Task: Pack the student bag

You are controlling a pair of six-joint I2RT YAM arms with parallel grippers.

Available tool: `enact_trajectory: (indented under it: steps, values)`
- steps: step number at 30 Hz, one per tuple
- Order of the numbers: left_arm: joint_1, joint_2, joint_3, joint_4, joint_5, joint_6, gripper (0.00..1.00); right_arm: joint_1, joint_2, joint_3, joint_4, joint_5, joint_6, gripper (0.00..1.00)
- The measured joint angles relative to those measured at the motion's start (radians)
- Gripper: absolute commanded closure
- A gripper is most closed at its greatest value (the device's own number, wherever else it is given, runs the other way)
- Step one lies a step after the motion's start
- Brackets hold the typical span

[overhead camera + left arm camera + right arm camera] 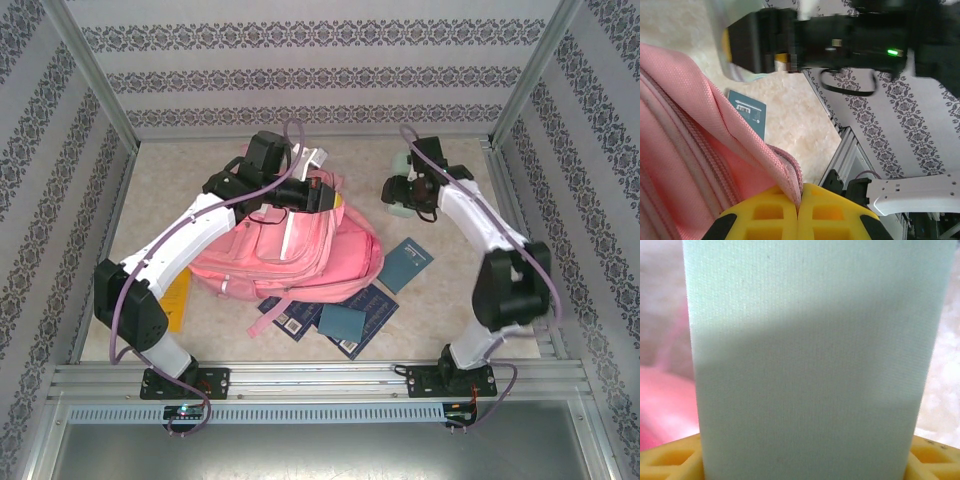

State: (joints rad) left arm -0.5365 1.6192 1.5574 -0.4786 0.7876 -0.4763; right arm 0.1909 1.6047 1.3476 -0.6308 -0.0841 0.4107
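Pinching the top edge of the student bag [290,255], central on the surface [180,170], with the left claw [799,210] clamped. Gripping the pale-green case [805,350] across its width in the right claw [800,462], beyond the bag's right edge. Leaving bare room along the far wall [320,80], less by the booklets [345,320] in front.

Table [175,175]: pale mottled top. Bag [290,250] lies at centre. Teal booklet [405,265] lies flat just right of it. Dark booklets [295,315] spread at the bag's near edge, partly under it, with a 2nd teal booklet [342,322] on top. Yellow sheet [178,300] at near left. Green case [400,208] at far right; contact with the table unclear.
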Motion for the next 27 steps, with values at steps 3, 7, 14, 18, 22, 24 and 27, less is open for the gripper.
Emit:
enact_trajectory:
  steps: [3,7,14,18,22,24,27]
  values:
    - [0.0,0.0,0.054,-0.084,-0.01,0.035,1.0,0.057,-0.152,-0.067,0.027,-0.033,0.027,0.31]
    - [0.016,-0.024,0.09,-0.167,-0.022,0.071,1.0,0.177,-0.315,-0.197,0.061,-0.09,0.068,0.31]
    - [0.144,-0.119,0.086,-0.202,0.026,0.055,1.0,0.413,-0.435,-0.402,0.107,-0.18,0.116,0.3]
    - [0.175,-0.132,0.107,-0.232,0.047,0.046,1.0,0.517,-0.387,-0.41,0.144,-0.211,0.114,0.3]
    - [0.177,-0.102,0.169,-0.283,0.057,0.045,1.0,0.542,-0.267,-0.372,0.165,-0.233,0.115,0.3]
    - [0.172,-0.08,0.198,-0.296,0.058,0.043,1.0,0.553,-0.214,-0.337,0.165,-0.24,0.115,0.3]
    - [0.154,-0.037,0.249,-0.318,0.056,0.043,1.0,0.581,-0.148,-0.277,0.177,-0.264,0.127,0.3]
